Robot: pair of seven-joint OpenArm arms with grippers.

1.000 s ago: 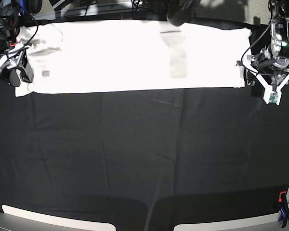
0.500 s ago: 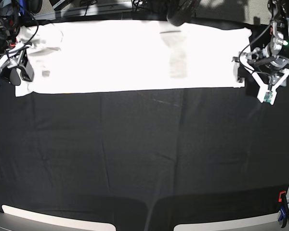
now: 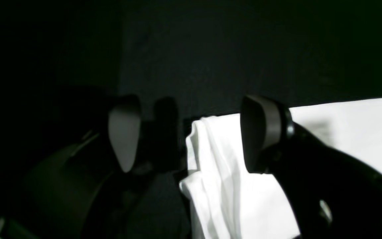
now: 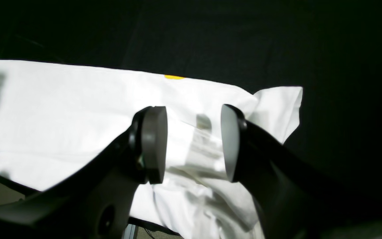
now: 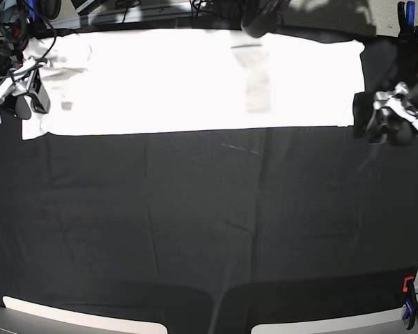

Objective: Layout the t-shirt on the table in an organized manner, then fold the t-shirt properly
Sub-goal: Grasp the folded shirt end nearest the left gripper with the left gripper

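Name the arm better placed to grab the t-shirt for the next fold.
Probably the right: the right gripper hangs open directly over the t-shirt. The left gripper is open too, but straddles only the shirt's edge.

You've got white-bracketed arms, each gripper (image 5: pixel 384 127) with black curved fingers (image 4: pixel 151 146), flat grey oval pads (image 3: pixel 123 136), dark cables

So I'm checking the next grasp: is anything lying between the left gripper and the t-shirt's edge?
Nothing visible does. In the left wrist view the left gripper stands open right at the bunched edge of the t-shirt, one finger over the white cloth, the other over the bare black table. Whether the fingers touch the cloth cannot be told.
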